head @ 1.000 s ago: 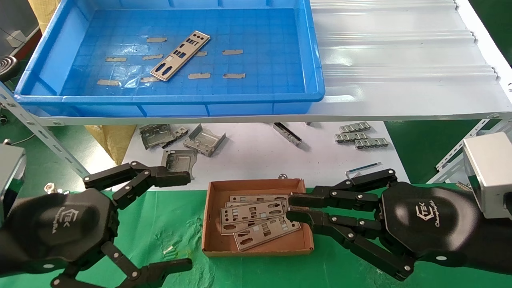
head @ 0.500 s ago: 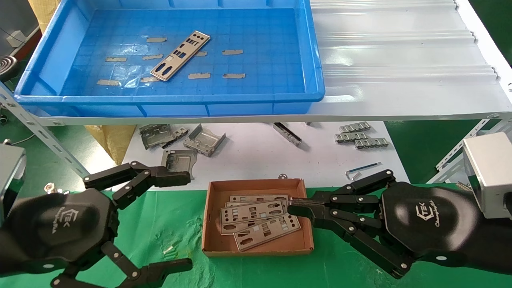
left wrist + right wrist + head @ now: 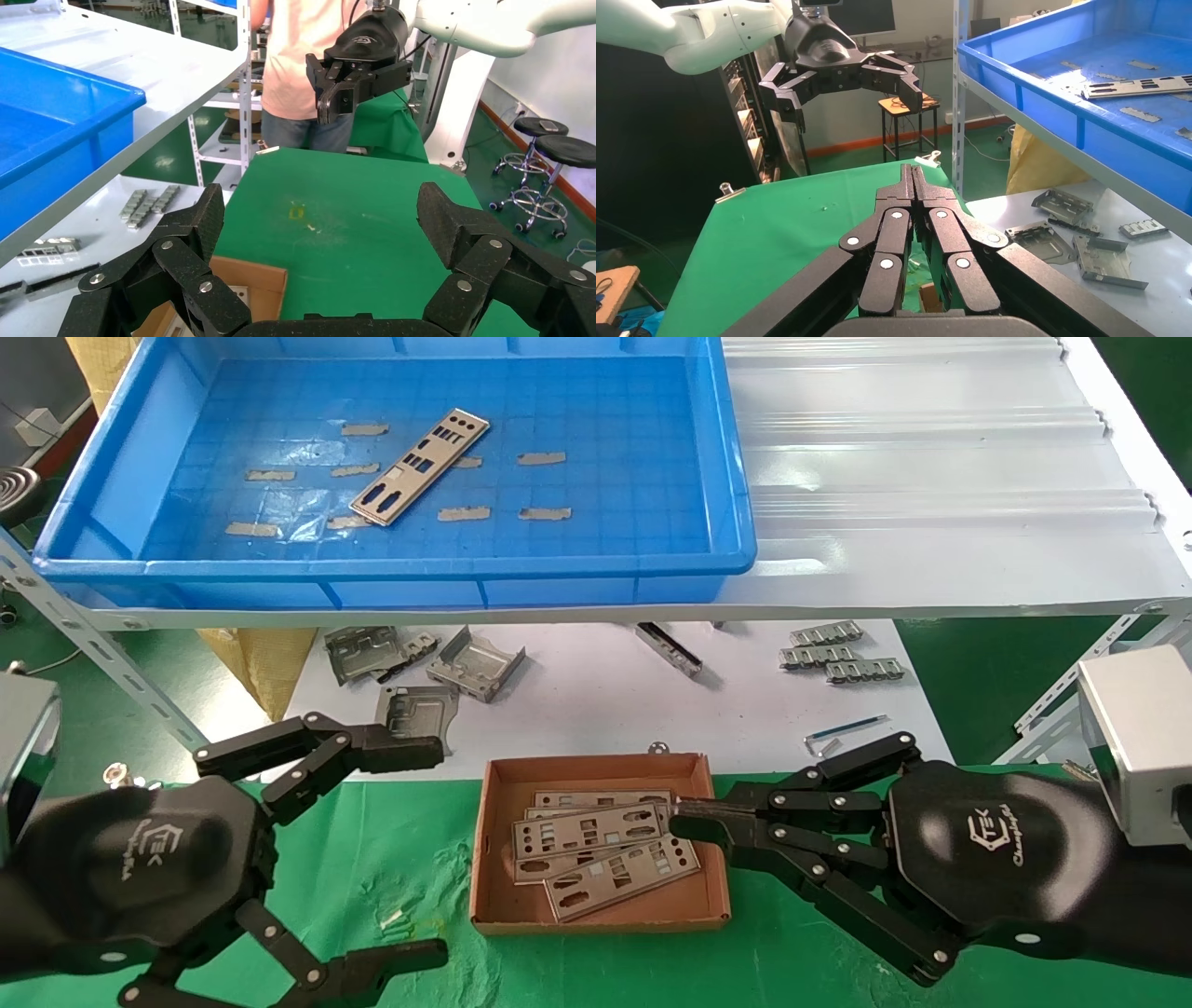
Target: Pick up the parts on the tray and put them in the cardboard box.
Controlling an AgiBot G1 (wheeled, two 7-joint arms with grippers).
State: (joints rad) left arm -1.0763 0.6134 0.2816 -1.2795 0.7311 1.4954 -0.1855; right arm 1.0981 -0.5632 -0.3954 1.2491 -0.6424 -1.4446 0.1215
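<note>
The right gripper is held at the cardboard box, fingers pressed together, empty; the left gripper is spread wide beside the box.

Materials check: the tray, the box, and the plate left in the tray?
Tray: looks like moulded plastic, glossy bright blue with ribbed walls.
Cardboard box: plain brown cardboard, matte, raw cut edges.
Plate: seems thin sheet metal, silver-grey with a dull sheen and punched cutouts; alloy can't be told.
</note>
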